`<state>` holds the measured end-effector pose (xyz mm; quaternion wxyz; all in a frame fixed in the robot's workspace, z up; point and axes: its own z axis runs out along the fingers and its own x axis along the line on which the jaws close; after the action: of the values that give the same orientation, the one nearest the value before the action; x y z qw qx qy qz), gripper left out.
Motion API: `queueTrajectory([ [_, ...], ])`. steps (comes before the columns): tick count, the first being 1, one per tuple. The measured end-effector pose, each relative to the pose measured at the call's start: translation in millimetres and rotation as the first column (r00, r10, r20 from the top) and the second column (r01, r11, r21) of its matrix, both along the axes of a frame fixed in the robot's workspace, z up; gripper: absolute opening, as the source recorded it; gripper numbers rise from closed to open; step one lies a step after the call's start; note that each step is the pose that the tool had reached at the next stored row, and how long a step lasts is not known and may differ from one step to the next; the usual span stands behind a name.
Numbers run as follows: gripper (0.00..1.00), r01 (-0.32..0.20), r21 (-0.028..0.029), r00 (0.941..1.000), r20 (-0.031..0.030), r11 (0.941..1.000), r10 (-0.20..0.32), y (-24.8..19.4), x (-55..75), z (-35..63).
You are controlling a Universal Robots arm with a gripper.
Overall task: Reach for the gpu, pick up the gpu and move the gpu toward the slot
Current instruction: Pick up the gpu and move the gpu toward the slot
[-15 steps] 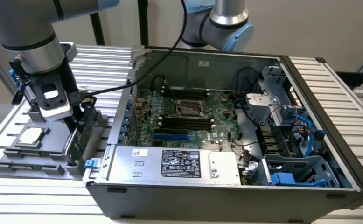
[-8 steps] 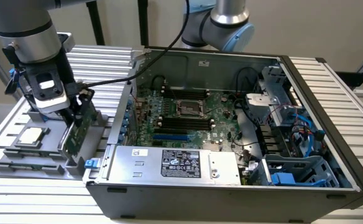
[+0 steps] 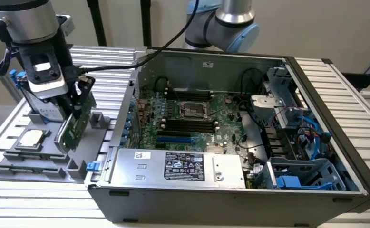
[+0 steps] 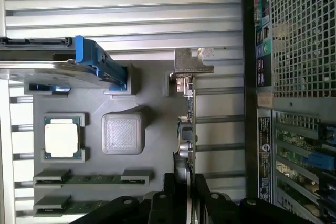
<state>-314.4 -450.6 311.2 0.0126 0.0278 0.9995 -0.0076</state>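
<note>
Green circuit-board gpu (image 3: 76, 124) with shiny metal bracket (image 4: 192, 62), matt grey plastic tray (image 4: 155, 129), ribbed bare-metal table (image 4: 131, 14)

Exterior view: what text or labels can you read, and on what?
None readable.
Black label on the power supply: too small.
White sticker on the case's back wall: blurred.
White label on the hard drive: blurred.
The gpu: no legible marking.

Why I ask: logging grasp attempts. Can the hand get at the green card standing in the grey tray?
Probably yes: the hand sits right at the card, at its edge, with nothing between them.
</note>
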Motion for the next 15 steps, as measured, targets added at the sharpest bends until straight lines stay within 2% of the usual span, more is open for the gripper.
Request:
queueTrajectory([
  [4,0.26,0.000,-0.0001,1.0000,-0.0035,1.0000,0.000,-0.1,6.5,18.1],
  [15,0.26,0.000,0.0003,1.0000,-0.0082,1.0000,0.000,-0.1,32.1,68.4],
])
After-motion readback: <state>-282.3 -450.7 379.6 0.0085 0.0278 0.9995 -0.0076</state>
